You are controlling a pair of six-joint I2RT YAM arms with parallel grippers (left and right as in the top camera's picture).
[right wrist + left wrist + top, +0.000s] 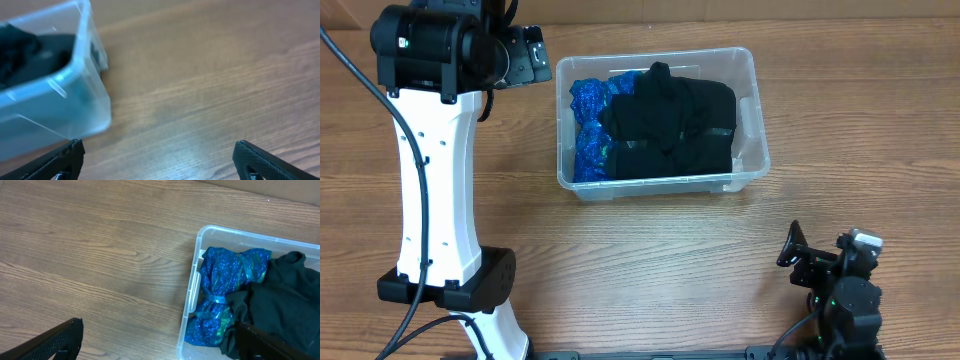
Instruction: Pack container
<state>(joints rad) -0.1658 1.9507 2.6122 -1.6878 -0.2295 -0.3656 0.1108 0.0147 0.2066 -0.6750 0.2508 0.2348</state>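
Container [660,185], where does it sit from the left gripper [528,55], Lena?

Just beside it, Tom. In the left wrist view the clear bin [192,287] lies ahead of the fingers and off to one side, with its short end nearest the gripper.

What is inside?

A blue sparkly garment [588,130] lies at the end nearest that gripper. A black garment [675,120] lies beyond it, partly over the blue, and fills most of the bin. Both show in the left wrist view too, blue [225,290] next to the near wall and black [285,295] past it.

How does the left gripper [159,330] stand?

Its jaws are spread wide and it has hold of nothing. Between the fingers I see only the wooden table [90,255], the bin's near wall and part of the blue garment. One fingertip [270,342] overlaps the black cloth in the picture, but I cannot tell if it touches.

And the right gripper [798,255]?

It is well apart from the bin, over bare table. In its own view the gripper [159,150] is also wide open and empty-handed, and the container [75,95] lies ahead and off to one side, blurred.
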